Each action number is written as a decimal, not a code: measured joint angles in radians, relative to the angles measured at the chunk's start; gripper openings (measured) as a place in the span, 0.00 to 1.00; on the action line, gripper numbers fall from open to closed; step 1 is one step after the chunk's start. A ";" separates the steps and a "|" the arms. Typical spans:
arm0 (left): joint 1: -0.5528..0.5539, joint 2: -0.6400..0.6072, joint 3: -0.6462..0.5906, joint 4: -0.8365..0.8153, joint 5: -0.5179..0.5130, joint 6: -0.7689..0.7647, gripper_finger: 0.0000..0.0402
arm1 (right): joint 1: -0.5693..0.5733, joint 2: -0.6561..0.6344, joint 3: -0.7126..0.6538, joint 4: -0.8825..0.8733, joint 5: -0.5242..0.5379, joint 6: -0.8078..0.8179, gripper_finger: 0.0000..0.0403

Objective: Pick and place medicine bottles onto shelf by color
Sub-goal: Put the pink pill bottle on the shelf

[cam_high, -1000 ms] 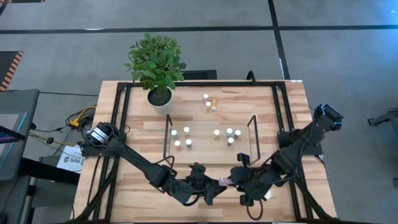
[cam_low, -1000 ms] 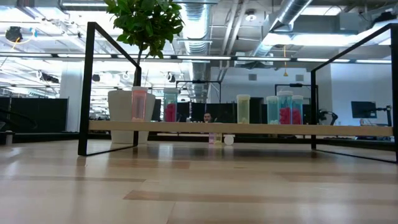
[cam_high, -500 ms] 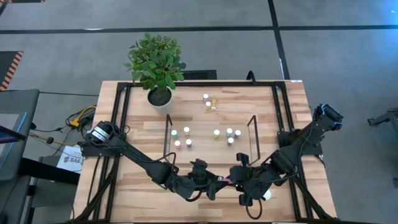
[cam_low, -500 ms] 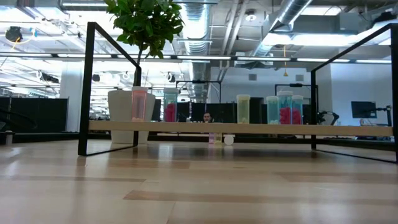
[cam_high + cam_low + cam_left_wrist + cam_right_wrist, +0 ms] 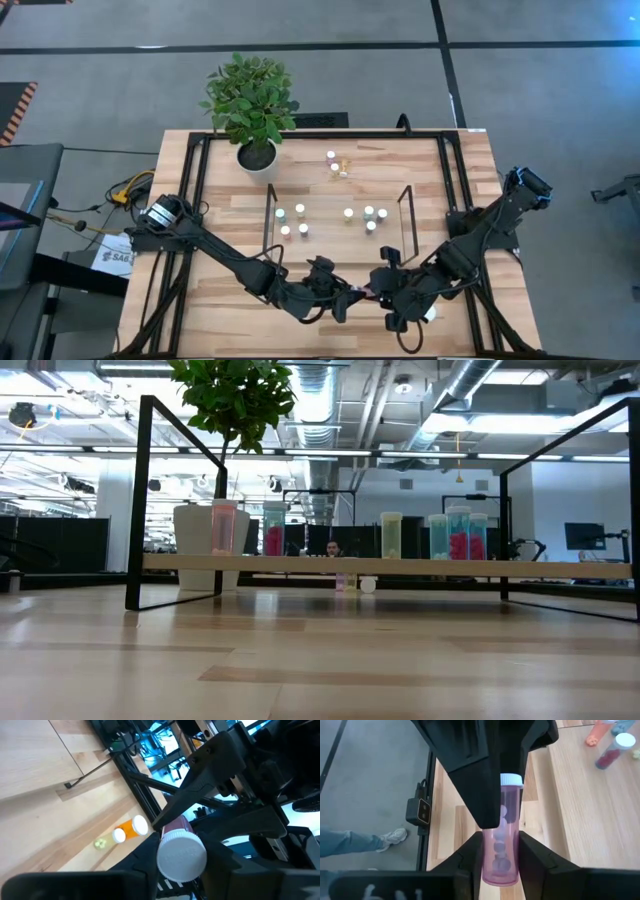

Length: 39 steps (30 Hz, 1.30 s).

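Observation:
A pink medicine bottle (image 5: 361,292) with a white cap hangs level above the table's near edge, between my two grippers. My left gripper (image 5: 347,295) is shut on its cap end. My right gripper (image 5: 376,291) is shut on its body. The shelf (image 5: 335,240) stands mid-table. Several bottles (image 5: 299,210) stand upright on it, teal, pink and yellow in the low view (image 5: 458,535). Three more bottles (image 5: 331,157) are on the table behind the shelf. An orange bottle (image 5: 131,829) lies on its side on the table near my right arm. My left gripper has the bottle's white cap (image 5: 181,856) between its two fingers. It comes level from the table's left, in line with the bottle, cap top facing the wrist. My right gripper pinches the pink body (image 5: 501,855) toward its bottom end between its two fingers. It comes slanting down from the table's right, fingers along the bottle. The bottle is clear of the table.
A potted plant (image 5: 252,110) stands at the far left of the table. The black table frame (image 5: 195,200) runs along both sides. A small bottle lies on its side behind the shelf. A person's shoe (image 5: 390,837) shows on the floor beyond the table's near edge.
My left gripper has moved a little toward the table's right edge, up to the cap end of the pink bottle. My right gripper keeps the bottle still and level.

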 joint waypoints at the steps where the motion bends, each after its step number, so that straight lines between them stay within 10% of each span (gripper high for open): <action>1: 0.000 0.000 0.000 0.000 0.000 0.000 0.22 | 0.000 0.000 0.000 0.000 -0.004 0.000 0.29; 14: 0.009 -0.002 0.001 -0.026 0.033 -0.022 0.23 | -0.007 -0.014 0.090 -0.203 -0.280 0.042 0.59; 28: 0.164 -0.001 0.002 -0.123 0.548 -0.051 0.23 | 0.153 -0.015 0.301 -0.789 -0.290 0.223 0.56; 39: 0.298 -0.001 0.319 -0.877 0.766 0.272 0.22 | 0.209 -0.018 0.295 -0.849 -0.238 0.240 0.56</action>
